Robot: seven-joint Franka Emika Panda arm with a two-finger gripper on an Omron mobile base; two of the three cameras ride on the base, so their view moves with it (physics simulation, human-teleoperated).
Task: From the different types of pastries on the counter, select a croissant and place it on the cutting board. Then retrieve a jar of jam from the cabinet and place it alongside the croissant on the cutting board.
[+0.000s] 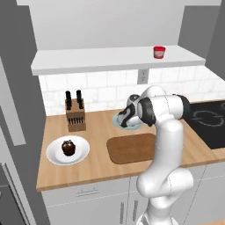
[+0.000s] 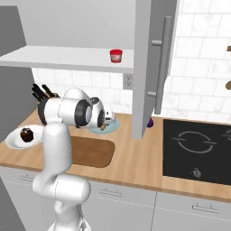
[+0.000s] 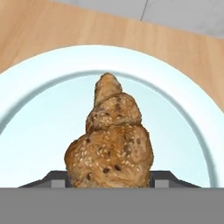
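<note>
In the hand view the golden-tan, seed-speckled croissant (image 3: 111,144) lies on a round light-blue plate (image 3: 43,70). My gripper (image 3: 111,177) has come down over the croissant's near end, and a dark fingertip (image 3: 57,178) presses against each side of it. From the base views the gripper (image 1: 124,118) (image 2: 107,121) hangs low over that plate (image 1: 134,126) (image 2: 113,128) at the back of the counter (image 1: 96,169). The dark brown cutting board (image 1: 129,149) (image 2: 92,153) lies just in front of the plate. The red jar of jam (image 1: 159,52) (image 2: 116,56) stands on the white cabinet shelf (image 1: 88,59) (image 2: 54,56).
A chocolate cupcake (image 1: 67,147) (image 2: 26,134) sits on a white plate (image 1: 55,157) at the left. A knife block (image 1: 75,115) stands by the backsplash. The black cooktop (image 1: 206,118) (image 2: 198,149) is on the right. A tall grey panel with a handle (image 2: 151,67) hangs beside the plate, with a small purple item (image 2: 150,122) behind it.
</note>
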